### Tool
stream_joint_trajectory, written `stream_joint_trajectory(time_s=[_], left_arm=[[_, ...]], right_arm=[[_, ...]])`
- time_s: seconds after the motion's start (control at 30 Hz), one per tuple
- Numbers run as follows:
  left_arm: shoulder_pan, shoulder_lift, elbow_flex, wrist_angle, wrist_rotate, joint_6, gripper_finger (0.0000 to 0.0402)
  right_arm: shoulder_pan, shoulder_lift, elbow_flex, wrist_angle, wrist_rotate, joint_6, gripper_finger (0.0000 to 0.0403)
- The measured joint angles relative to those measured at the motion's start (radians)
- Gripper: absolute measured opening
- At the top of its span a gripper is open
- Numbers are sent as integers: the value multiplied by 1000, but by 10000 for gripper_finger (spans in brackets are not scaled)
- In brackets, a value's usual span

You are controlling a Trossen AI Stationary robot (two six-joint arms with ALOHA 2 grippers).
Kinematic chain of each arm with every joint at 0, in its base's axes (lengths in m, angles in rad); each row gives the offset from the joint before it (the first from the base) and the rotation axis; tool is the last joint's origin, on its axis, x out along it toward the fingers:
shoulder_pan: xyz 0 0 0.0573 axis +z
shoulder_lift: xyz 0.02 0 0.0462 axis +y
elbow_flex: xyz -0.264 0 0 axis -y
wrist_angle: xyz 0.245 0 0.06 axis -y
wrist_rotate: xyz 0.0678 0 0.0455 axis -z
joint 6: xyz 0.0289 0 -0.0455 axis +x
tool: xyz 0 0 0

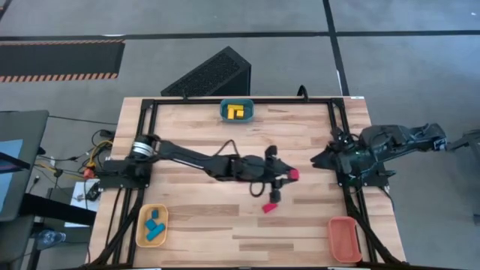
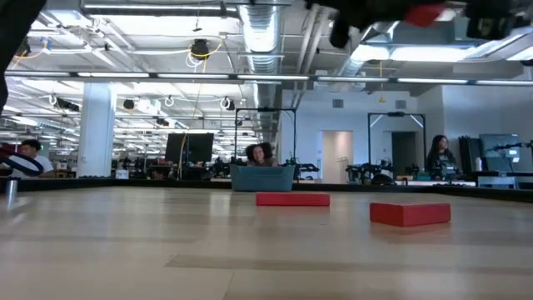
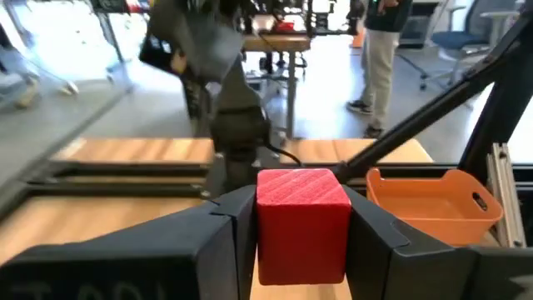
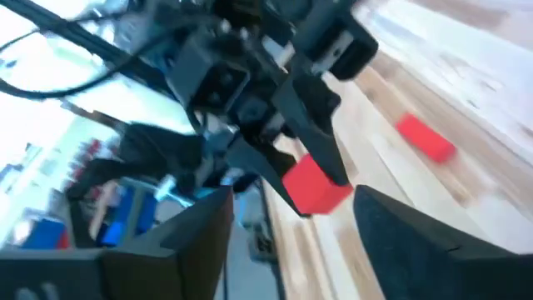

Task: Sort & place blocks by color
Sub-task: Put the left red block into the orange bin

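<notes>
Fingers of my left claw (image 3: 301,250) are clamping a red cube (image 3: 301,223) above mid-tabletop (image 1: 195,127); a red bar (image 1: 269,207) is lying below it. My right claw (image 1: 319,159) is moving and opening just right of the cube.

Red cube (image 3: 301,221): matt, finely ribbed. Table (image 1: 195,142): pale wood planks. Orange tray (image 3: 433,204): smooth plastic.

This is a large open robotics lab or industrial workshop. Beyond the wooden tabletop (image 2: 166,242), the far room shows exposed ceiling ducts (image 2: 266,33), strip lighting, white columns (image 2: 96,125), rows of workbenches with monitors (image 2: 187,148), and people seated at stations. Hazard-striped floor matting (image 1: 60,60) lies on the grey concrete floor.
</notes>
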Motion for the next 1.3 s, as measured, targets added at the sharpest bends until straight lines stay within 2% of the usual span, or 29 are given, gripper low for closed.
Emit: stream_joint_trajectory(time_s=[0.13, 0.23, 0.4, 0.57, 0.73, 0.93, 1.3], left_arm=[[-8, -107, -44, 4, -27, 53, 108], [-8, -147, -47, -62, -29, 72, 107], [-7, -221, -48, -127, -31, 89, 108], [-11, -292, -49, -191, -59, 156, 108], [-24, -338, -46, -258, -119, 230, 108], [-39, -333, -47, -274, -149, 251, 108], [-56, -333, -47, -290, -218, 243, 108]], right_arm=[[0, 84, 0, 154, 20, -38, 310], [-12, 169, 0, 323, 17, -88, 321], [-72, 324, 0, 570, -39, -58, 324], [-83, 398, 0, 639, -19, 14, 324], [-83, 449, 0, 865, -33, -6, 325], [-83, 494, -1, 929, -37, 21, 322], [-51, 528, -1, 922, -64, 78, 297]])
